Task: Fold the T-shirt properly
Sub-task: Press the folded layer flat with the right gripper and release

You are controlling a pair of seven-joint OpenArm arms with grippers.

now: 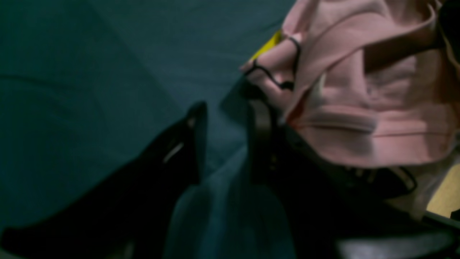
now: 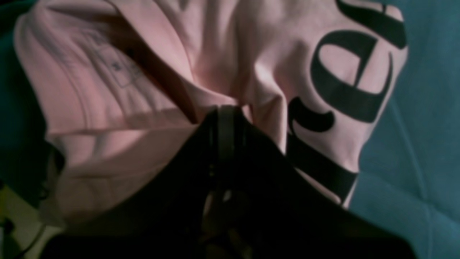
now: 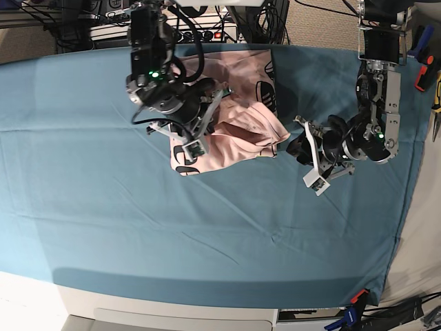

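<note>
The pale pink T-shirt (image 3: 244, 121) lies crumpled at the back middle of the table. In the right wrist view the T-shirt (image 2: 143, 72) fills the frame, with large black letters (image 2: 345, 82) on its right part. My right gripper (image 2: 226, 115) is shut, and pink cloth puckers at its tips. Seen from the base view, that right gripper (image 3: 215, 102) sits on the shirt's left part. My left gripper (image 1: 228, 118) stands open over bare teal cloth, just beside the T-shirt (image 1: 359, 108). It holds nothing. From the base view, the left gripper (image 3: 300, 146) is beside the shirt's right edge.
A teal table cloth (image 3: 138, 207) covers the whole table. Cables and power strips (image 3: 207, 31) lie behind the far edge. Hand tools (image 3: 435, 89) lie off the right edge. A clamp (image 3: 358, 298) holds the cloth at the front right corner.
</note>
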